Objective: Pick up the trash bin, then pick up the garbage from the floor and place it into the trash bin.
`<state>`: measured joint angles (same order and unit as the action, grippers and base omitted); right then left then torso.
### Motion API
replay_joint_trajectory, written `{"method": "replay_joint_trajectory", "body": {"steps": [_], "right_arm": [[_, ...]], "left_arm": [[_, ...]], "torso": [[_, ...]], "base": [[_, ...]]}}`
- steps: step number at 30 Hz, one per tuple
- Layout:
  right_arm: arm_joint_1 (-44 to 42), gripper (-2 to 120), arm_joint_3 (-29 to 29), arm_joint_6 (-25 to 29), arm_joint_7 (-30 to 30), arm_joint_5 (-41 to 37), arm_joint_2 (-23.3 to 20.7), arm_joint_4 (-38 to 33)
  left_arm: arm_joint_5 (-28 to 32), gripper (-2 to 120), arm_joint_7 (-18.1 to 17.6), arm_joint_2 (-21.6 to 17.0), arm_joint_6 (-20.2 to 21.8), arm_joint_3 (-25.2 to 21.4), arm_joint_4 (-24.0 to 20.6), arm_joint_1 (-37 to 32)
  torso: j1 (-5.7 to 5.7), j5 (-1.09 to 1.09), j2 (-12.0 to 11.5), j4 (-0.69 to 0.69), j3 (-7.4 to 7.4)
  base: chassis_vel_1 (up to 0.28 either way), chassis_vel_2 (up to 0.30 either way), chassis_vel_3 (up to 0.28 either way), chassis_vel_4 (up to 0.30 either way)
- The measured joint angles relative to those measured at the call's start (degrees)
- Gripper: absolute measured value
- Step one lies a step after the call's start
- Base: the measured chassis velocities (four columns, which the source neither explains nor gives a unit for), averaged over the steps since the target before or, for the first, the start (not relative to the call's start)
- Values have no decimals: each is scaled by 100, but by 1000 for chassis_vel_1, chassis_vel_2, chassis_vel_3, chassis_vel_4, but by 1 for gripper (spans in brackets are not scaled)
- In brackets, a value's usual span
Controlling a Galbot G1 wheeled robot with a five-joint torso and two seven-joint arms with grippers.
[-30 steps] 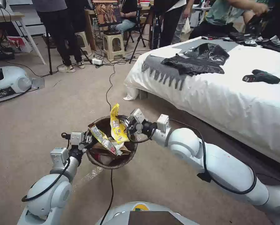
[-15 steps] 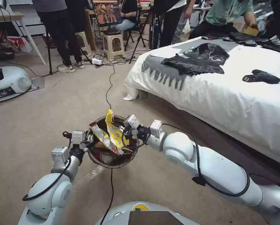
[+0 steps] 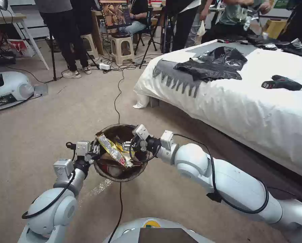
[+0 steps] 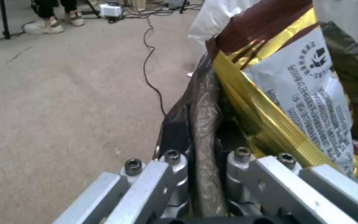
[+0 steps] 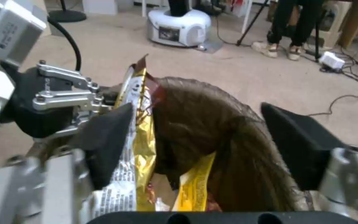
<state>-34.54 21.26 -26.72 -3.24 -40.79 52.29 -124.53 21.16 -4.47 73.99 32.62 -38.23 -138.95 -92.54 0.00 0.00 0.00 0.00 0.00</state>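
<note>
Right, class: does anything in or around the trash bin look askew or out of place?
Yes. A gold-and-white snack wrapper leans tilted against the trash bin's rim, poking above it beside the left hand clamped on that rim. The open right hand sits over the bin.

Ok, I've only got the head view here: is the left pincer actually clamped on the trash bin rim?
Observer: Yes. In the left wrist view the left pincer is shut on the trash bin, its liner-covered rim pinched in the grip.
Operator: And is the right pincer holding a wrapper?
Observer: No. The right wrist view shows the right pincer open over the bin mouth, with the yellow wrapper lying loose below it.
Operator: Anything crowding the left grip?
Observer: A gold-and-white wrapper leans up right beside that rim.
</note>
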Motion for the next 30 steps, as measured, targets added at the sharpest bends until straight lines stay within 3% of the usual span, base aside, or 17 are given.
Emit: {"method": "replay_joint_trajectory", "body": {"steps": [7,15,20,25,30], "right_arm": [[29,99,-60,4,-6,-50,-54,-60],[52,100,-273,17,-57,-195,-49,-236],[-5,100,-755,52,-170,-566,-157,-580],[-260,100,-1205,547,-443,-754,-550,-885],[-1128,100,-1759,1067,-637,-227,-744,-875]], "left_arm": [[2,5,-1,1,0,-14,-9,-15],[26,5,-8,2,2,-43,-13,-15],[48,5,-14,26,5,-77,-14,-27],[65,5,-15,33,5,-95,-13,-15],[71,5,-13,44,4,-94,19,19]], "torso": [[0,0,0,0,0],[0,0,0,0,0],[0,1,0,0,0],[0,0,0,0,0],[0,1,0,-1,0]], "base": [[0,0,0,0],[0,0,0,0],[0,0,0,0],[0,0,0,0],[0,0,0,0]]}}
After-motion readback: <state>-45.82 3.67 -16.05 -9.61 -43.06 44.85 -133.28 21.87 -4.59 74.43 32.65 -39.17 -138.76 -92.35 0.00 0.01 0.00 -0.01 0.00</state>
